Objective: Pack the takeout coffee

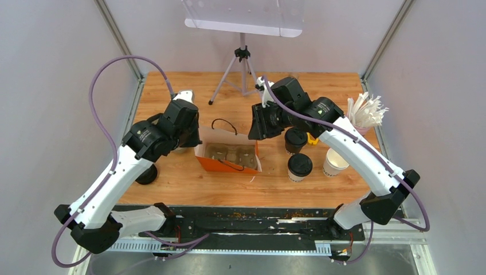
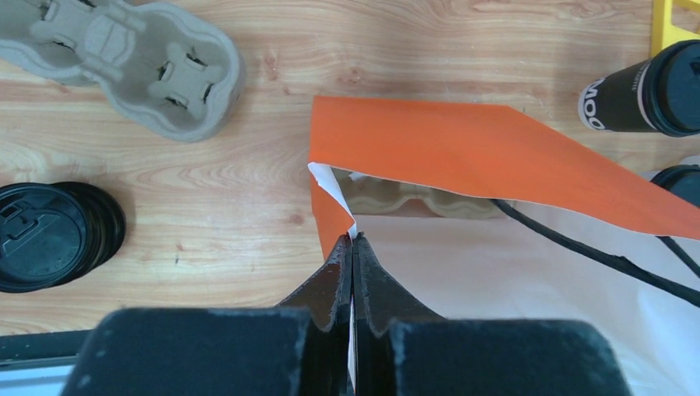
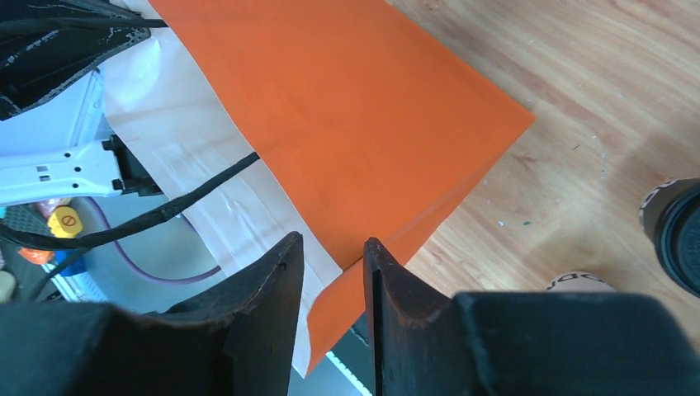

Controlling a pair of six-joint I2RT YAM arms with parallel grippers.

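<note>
The orange paper bag [image 1: 228,162] stands open at mid-table, with a brown pulp tray [image 1: 232,153] inside it. My left gripper [image 2: 353,239] is shut on the bag's left rim [image 2: 330,210]; in the top view it [image 1: 196,143] sits at the bag's left end. My right gripper [image 3: 334,242] is open, and the bag's right rim [image 3: 388,247] passes between its fingers without being pinched. Two takeout coffee cups with black lids [image 1: 296,139] [image 1: 300,166] stand right of the bag. A white cup without a lid [image 1: 335,162] stands beside them.
A pink cup of white straws [image 1: 367,114] stands at the right rear. A second pulp tray [image 2: 124,62] and a stack of black lids [image 2: 54,235] lie left of the bag. A tripod [image 1: 240,74] stands at the back. A yellow piece [image 1: 312,139] lies behind the cups.
</note>
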